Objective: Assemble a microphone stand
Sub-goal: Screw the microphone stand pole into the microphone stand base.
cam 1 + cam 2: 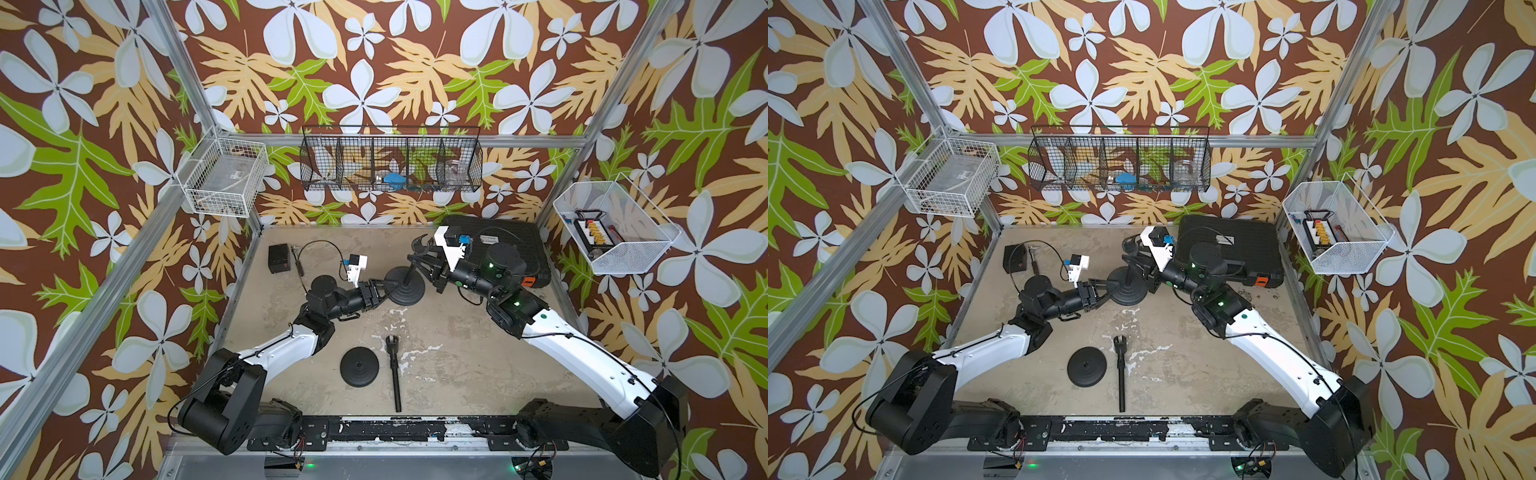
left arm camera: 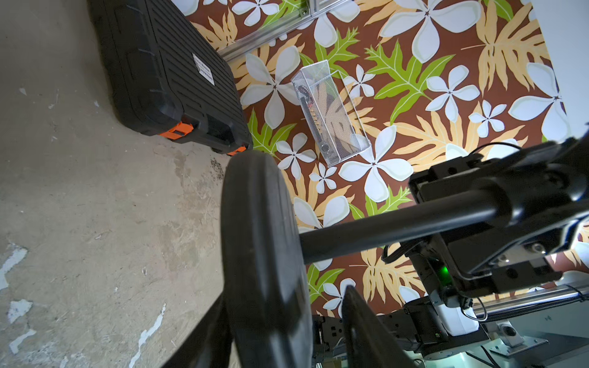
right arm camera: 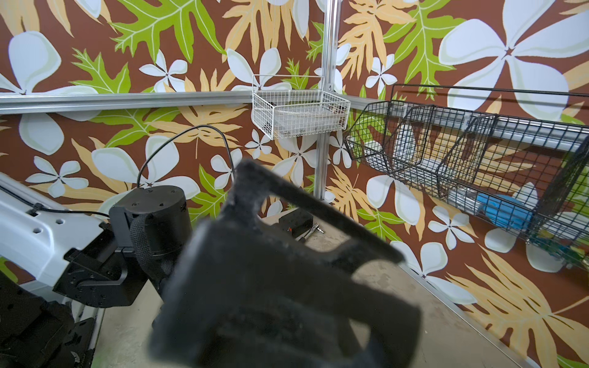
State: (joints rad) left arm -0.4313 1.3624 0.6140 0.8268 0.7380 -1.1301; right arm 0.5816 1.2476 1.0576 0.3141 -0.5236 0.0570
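A black round base (image 1: 409, 291) is held up over the middle back of the table, with a thin pole (image 2: 366, 229) rising from its centre. My left gripper (image 1: 385, 286) straddles the base's rim (image 2: 261, 239). One finger lies against the rim, and a gap shows at the other finger (image 2: 360, 331). My right gripper (image 1: 422, 264) is shut on the pole's upper part, just under the clip (image 1: 420, 245). The clip (image 3: 287, 255) fills the right wrist view as a blur. A second base (image 1: 359, 368) and a second pole (image 1: 394, 376) lie flat near the front.
A black tool case (image 1: 515, 245) lies at the back right, behind the right arm. A small black box (image 1: 279, 258) and a short cabled part (image 1: 300, 266) sit at the back left. Wire baskets (image 1: 390, 164) hang on the walls.
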